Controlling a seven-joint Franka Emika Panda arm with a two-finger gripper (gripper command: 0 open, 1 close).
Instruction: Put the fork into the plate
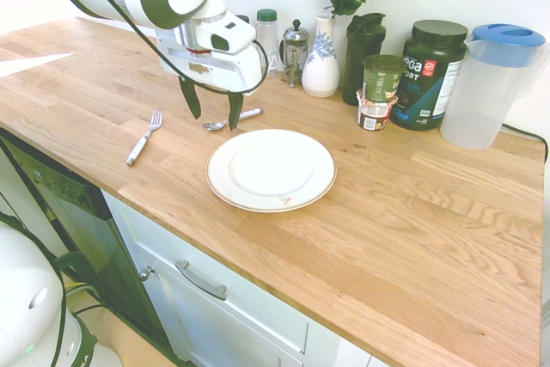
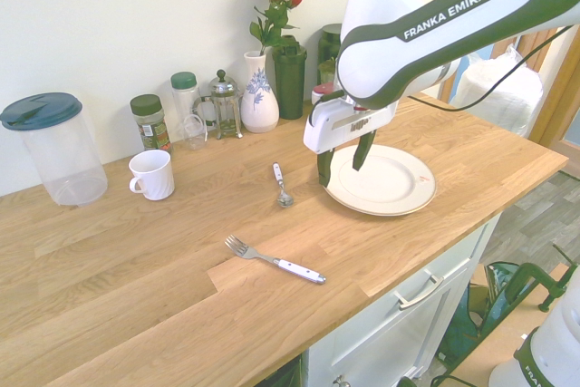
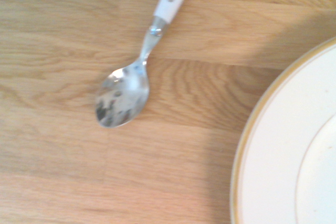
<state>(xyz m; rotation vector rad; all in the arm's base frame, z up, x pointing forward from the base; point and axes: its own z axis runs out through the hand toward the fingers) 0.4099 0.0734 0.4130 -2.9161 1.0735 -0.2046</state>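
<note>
The fork [image 1: 143, 137] [image 2: 275, 260] lies flat on the wooden counter near its front edge, tines pointing away from the plate. The white plate [image 1: 271, 169] [image 2: 381, 179] sits empty on the counter; its rim [image 3: 247, 145] shows in the wrist view. My gripper [image 1: 212, 107] [image 2: 343, 159] hangs open and empty above the counter, just off the plate's edge on the fork's side, over the spoon. The fork is well apart from it.
A spoon [image 1: 230, 119] [image 2: 280, 185] [image 3: 126, 90] lies between fork and plate. Along the back wall stand a vase with roses [image 1: 322, 58], a French press [image 1: 295, 51], jars, a dark tub [image 1: 434, 75], a plastic pitcher [image 1: 494, 83] and a white mug [image 2: 151, 174].
</note>
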